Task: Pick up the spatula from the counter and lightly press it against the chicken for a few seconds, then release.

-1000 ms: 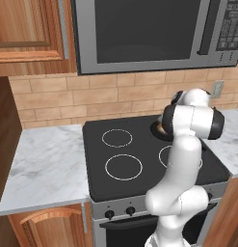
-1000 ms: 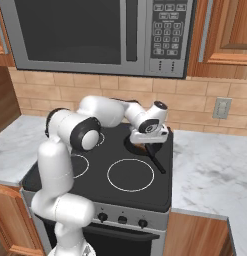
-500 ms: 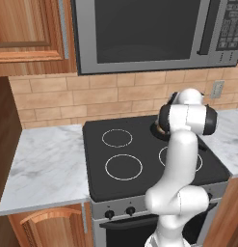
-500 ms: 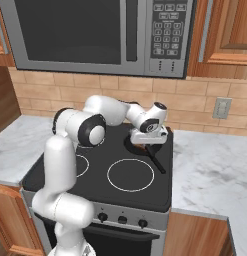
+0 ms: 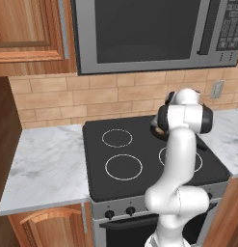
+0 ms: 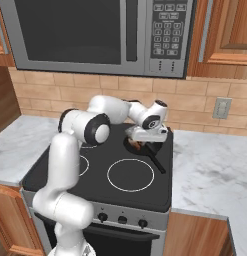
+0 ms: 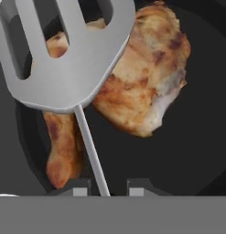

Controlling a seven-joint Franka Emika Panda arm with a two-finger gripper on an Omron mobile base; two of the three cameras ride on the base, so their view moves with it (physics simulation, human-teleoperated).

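Over the chicken (image 7: pixel 146 82) in the pan (image 7: pixel 196 151), spatula (image 7: pixel 64 59) blade, thin handle between barely parted fingers (image 7: pixel 137 188), gap either side

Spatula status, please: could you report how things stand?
Hand straddles thin handle, grip unclear. Grey slotted metal spatula over browned chicken piece in black pan. No obstruction seen.

The two base views look forward and down from behind the arm (image 5: pixel 180 159), left and right, sharing the stove (image 5: pixel 139 144) and microwave (image 5: pixel 154 34) at middle range, while the hand view peers very close onto the chicken (image 7: pixel 142 87).
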